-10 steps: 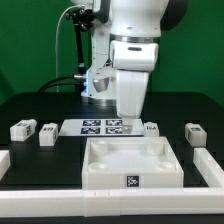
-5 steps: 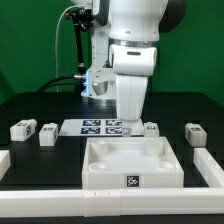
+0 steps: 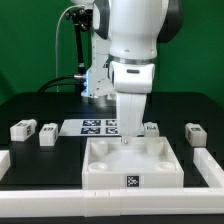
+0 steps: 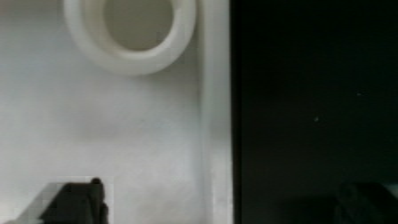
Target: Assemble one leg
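Four small white legs lie on the black table: two at the exterior view's left [image 3: 22,129] [image 3: 47,135], one [image 3: 152,128] just right of my arm and partly hidden by the tray, and one at the far right [image 3: 193,133]. My gripper [image 3: 127,138] hangs low over the back edge of the large white tray [image 3: 100,152]. In the wrist view my gripper [image 4: 217,205] is open and empty. Its fingers [image 4: 71,202] straddle the tray's edge [image 4: 210,130], and a round corner hole [image 4: 134,40] lies ahead. No leg shows in the wrist view.
The marker board [image 3: 98,126] lies behind the tray, left of my arm. White rails run along the table's front [image 3: 60,197] and right side [image 3: 210,165]. Cables and a stand rise at the back.
My arm has come down, bringing the gripper close to the tray's back edge. The legs and tray have not moved.
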Available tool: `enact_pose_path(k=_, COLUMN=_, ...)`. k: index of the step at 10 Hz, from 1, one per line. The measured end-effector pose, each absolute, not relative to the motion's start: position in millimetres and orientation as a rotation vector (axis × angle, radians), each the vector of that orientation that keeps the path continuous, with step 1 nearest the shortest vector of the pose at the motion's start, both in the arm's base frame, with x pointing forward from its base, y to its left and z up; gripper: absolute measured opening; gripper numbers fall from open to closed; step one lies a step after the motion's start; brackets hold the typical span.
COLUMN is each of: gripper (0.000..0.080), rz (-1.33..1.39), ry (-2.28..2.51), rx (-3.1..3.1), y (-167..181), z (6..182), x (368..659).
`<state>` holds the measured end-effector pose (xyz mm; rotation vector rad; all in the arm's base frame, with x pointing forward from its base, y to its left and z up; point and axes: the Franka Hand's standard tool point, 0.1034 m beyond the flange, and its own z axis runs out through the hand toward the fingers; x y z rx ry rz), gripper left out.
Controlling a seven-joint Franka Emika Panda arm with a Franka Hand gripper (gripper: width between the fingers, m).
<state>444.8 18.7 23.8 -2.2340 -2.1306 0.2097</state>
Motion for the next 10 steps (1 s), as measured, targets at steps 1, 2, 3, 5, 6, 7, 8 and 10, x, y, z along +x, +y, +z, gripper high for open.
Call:
enact_pose_path(k=1, gripper=0.0650, rz=0.225, ry=-2.117, rx=-2.228, y=17.2, z=15.7, x=440.7)
enact_pose_path(k=2, gripper=0.0650, rz=0.235, ry=-2.108, rx=-2.224, y=16.4, z=10.6, x=437.6)
enact_pose_path(k=3, gripper=0.0650, rz=0.235, ry=-2.107, rx=-2.225, y=16.3, z=10.4, x=437.1)
enact_pose_path(k=5, gripper=0.0524, rz=0.228, ry=-2.109, rx=-2.231, y=17.6, z=13.9, x=439.3)
enact_pose_path(k=6, gripper=0.0386, rz=0.230, ry=-2.107, rx=-2.231, y=17.2, z=12.8, x=438.5)
enact_pose_path(k=7, gripper=0.0249, rz=0.231, ry=-2.106, rx=-2.230, y=17.2, z=12.5, x=438.3)
enact_pose_path(k=8, gripper=0.0249, rz=0.231, ry=-2.106, rx=-2.230, y=17.2, z=12.5, x=438.2)
enact_pose_path(k=10, gripper=0.0068, rz=0.224, ry=-2.109, rx=-2.233, y=17.4, z=13.2, x=439.6)
